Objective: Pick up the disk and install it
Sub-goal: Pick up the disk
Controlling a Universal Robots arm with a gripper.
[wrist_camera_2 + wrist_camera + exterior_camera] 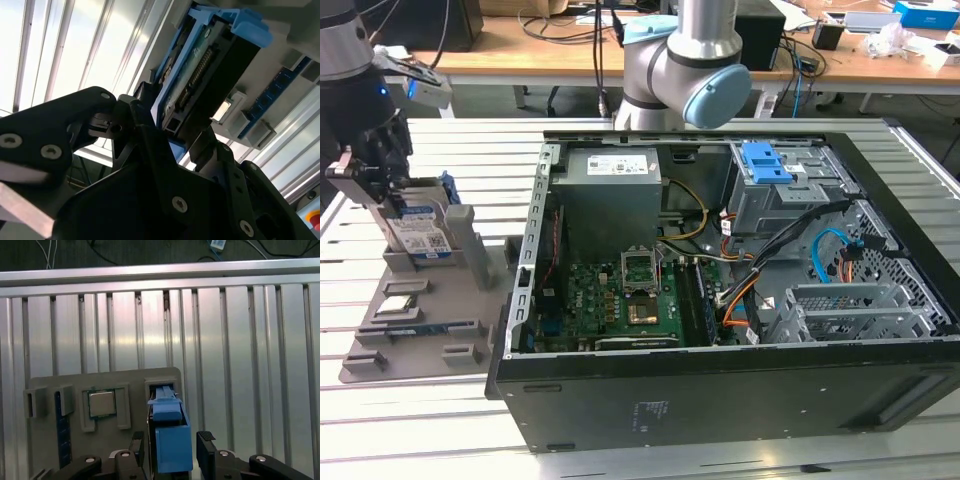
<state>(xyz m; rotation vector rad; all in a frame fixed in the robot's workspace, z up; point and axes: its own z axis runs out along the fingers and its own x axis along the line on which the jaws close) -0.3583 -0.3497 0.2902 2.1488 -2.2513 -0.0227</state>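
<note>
Slotted aluminium counter (430, 440), with cluttered desks (520, 55) and loose cables behind it. Open computer case (720, 400) lies on its side across the middle and the exterior view's right. Inside it: green board (620, 300) on the floor, grey power box (610, 190) at the back, and a metal drive cage with a blue latch (765, 162) next to that. Orange and blue cables loop in front of the cage. Arm's base joint (685, 70) stands just behind the case.

Grey parts tray (430, 290) sits on the counter at the exterior view's left, close beside the case. Disk (420, 232) stands on edge in a slot at the tray's far end, white-and-blue label facing the exterior camera, blue bracket around its edges. It is seated in the tray, not in the case.

Claw (380, 190) is down over the disk's upper end. In the first wrist view the disk (167, 410) runs up through the middle of the claw (171, 442), blue bracket end toward the camera, far end in the tray slot. In the second wrist view the disk (210, 65) shows its connector row and a black face, with the claw (172, 122) around its near end. The claw isn't clamped on the disk, just sitting open around it.

Also on the tray in the first wrist view: a square chip (102, 403) in a pocket beside the disk slot, and a dark blue strip (62, 430) on edge in a groove further along.
</note>
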